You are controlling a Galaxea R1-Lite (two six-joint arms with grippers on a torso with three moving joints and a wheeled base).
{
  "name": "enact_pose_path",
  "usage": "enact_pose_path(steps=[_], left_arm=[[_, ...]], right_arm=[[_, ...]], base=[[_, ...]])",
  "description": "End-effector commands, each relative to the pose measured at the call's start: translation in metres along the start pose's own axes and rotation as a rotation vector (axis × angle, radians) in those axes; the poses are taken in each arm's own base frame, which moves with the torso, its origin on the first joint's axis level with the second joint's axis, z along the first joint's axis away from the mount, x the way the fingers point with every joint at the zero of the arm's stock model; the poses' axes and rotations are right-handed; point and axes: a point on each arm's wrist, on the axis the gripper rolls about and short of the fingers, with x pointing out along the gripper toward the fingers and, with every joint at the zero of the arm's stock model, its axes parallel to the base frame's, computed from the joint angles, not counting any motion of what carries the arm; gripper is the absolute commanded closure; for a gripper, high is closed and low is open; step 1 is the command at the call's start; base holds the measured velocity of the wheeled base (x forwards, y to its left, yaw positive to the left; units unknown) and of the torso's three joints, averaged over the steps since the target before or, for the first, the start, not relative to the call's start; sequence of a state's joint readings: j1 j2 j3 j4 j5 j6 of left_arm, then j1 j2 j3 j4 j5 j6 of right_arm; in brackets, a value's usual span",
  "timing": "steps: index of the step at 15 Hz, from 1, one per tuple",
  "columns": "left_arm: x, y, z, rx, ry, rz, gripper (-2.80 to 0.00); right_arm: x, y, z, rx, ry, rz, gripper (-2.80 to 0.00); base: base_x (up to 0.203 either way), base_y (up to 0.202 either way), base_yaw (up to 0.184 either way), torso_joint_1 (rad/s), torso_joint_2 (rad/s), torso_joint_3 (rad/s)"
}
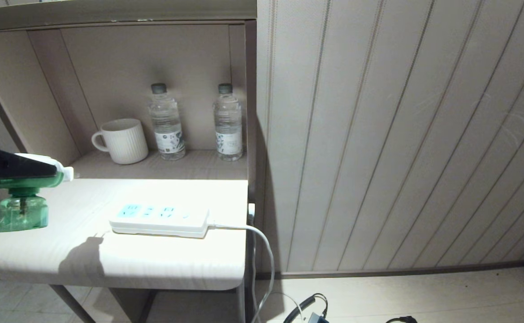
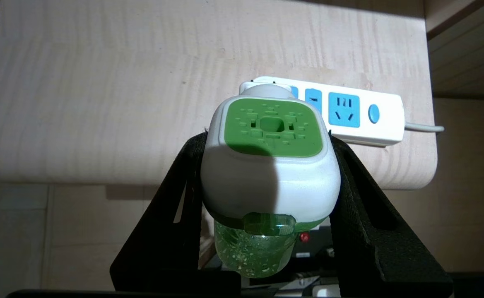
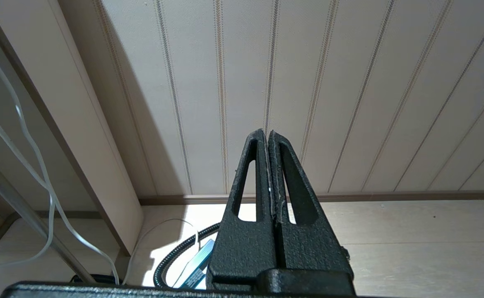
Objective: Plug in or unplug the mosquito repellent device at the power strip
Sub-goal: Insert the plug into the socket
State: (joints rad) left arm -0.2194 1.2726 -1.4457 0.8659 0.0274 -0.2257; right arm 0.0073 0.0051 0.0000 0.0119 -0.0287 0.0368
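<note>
Against a wall of pale, vertically grooved panelling (image 1: 400,134), a light wood-grain table (image 1: 163,260) with rounded corners is set, and behind it an open niche (image 1: 123,67) in the same beige tone is recessed. On the niche's ledge a ribbed white mug (image 1: 123,140) and two clear water bottles (image 1: 166,121) (both capped, both labelled) are lined up. The power strip (image 1: 161,220) is laid flat near the table's right edge, its sockets tinted blue, and its white cable (image 1: 262,251) is draped over the edge toward the floor.

The mosquito repellent device (image 2: 268,165) is held in the air over the table's left end, well apart from the strip and not plugged in. It is pinched across its white cap by the left gripper (image 2: 266,174), a black finger on either side. A green square centre is seen on the cap, and a translucent green bottle hangs below. The right gripper (image 3: 268,174) is parked low beside the wall, fingers pressed together on nothing.
</note>
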Motion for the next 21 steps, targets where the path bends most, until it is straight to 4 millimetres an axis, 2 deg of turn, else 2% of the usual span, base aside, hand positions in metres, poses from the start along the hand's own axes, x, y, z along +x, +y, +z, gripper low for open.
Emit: enact_pose_path(steps=[1,4,6,8,10,13,21], left_arm=[[0.016,-0.008,0.014,0.013,0.063,-0.006,0.00],[0.005,-0.015,0.037,0.013,0.087,-0.053,0.00],[0.006,-0.020,0.049,0.017,0.127,-0.075,0.00],[0.029,-0.024,0.044,0.035,0.282,-0.058,0.00],[0.035,-0.025,0.041,0.040,0.335,-0.047,0.00],[0.034,-0.024,0.041,0.040,0.335,-0.047,0.00],[0.016,-0.025,0.035,0.042,0.324,-0.069,0.00]], right_arm=[[0.000,0.000,0.000,0.000,0.000,0.000,0.00],[0.000,0.000,0.000,0.000,0.000,0.000,0.00],[0.000,0.000,0.000,0.000,0.000,0.000,0.00],[0.000,0.000,0.000,0.000,0.000,0.000,0.00],[0.000,0.000,0.000,0.000,0.000,0.000,0.00],[0.000,0.000,0.000,0.000,0.000,0.000,0.00],[0.000,0.000,0.000,0.000,0.000,0.000,0.00]], base=[[0.000,0.000,0.000,0.000,0.00,0.000],[0.000,0.000,0.000,0.000,0.00,0.000],[0.000,0.000,0.000,0.000,0.00,0.000],[0.000,0.000,0.000,0.000,0.00,0.000],[0.000,0.000,0.000,0.000,0.00,0.000],[0.000,0.000,0.000,0.000,0.00,0.000],[0.000,0.000,0.000,0.000,0.00,0.000]])
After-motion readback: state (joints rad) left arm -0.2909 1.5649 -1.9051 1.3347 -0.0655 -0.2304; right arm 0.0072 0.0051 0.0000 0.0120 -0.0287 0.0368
